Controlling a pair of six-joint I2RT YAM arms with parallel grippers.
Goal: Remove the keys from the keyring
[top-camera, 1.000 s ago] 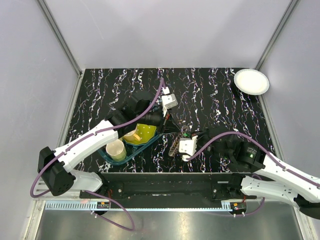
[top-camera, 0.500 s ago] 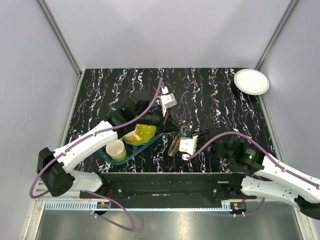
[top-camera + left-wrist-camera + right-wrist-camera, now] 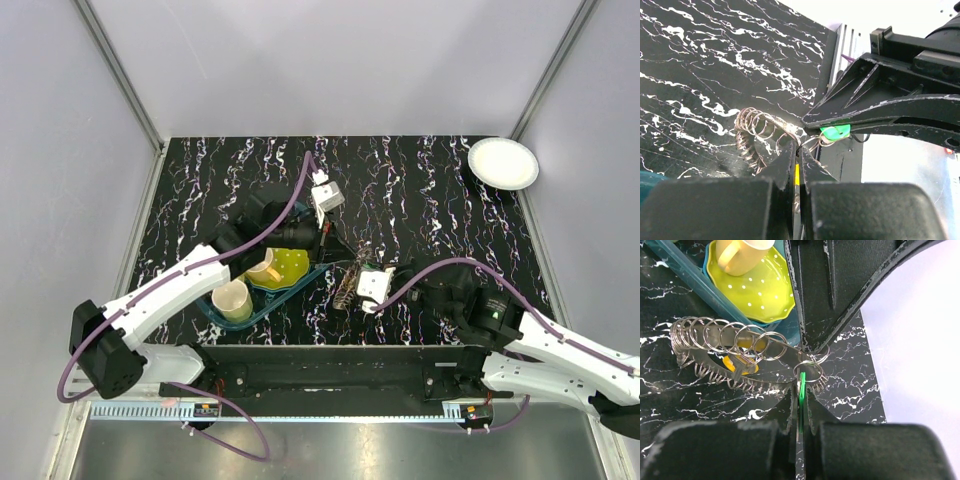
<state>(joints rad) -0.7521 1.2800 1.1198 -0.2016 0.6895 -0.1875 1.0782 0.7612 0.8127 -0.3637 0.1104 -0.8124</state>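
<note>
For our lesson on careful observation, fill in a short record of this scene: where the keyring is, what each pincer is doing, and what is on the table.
keyring: loop of small linked rings held up between the two pincers, above the dark marbled table
left pincer: shut, pinching a ring at the loop's end
right pincer: shut on the green tag
in tray: yellow cup, dotted dish, pale cup
far corner: white plate
</note>
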